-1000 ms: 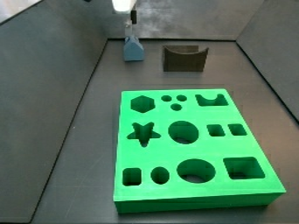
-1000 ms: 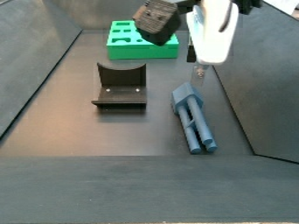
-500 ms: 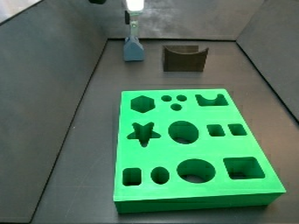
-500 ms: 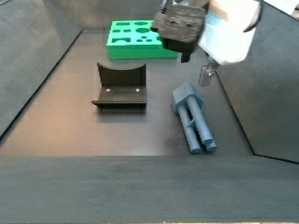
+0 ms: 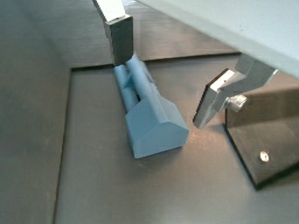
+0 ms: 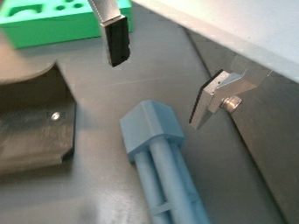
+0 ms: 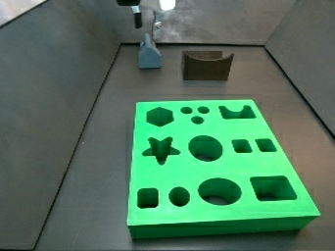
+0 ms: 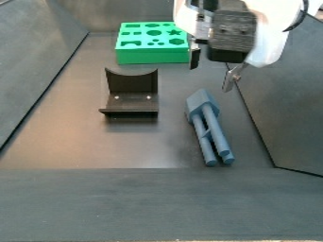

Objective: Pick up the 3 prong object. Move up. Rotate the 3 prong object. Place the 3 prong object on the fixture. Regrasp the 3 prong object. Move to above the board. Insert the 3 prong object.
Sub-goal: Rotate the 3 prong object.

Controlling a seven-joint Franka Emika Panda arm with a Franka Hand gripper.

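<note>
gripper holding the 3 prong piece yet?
No. In a wrist view the gripper is open above the blue piece, which lies on the floor, fingers clear of it.

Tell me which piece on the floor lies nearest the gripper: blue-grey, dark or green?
The blue-grey 3 prong object: the open gripper hangs just above its blocky end. The fixture stands off to one side, and the board lies farther away.

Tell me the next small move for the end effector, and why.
Probably keep turning at this height. The end effector hangs open above the 3 prong object, which lies flat on the floor untouched beside the fixture. In both wrist views its fingers straddle the piece's blocky end at a slant, so turning further should line them up for a grasp.
</note>
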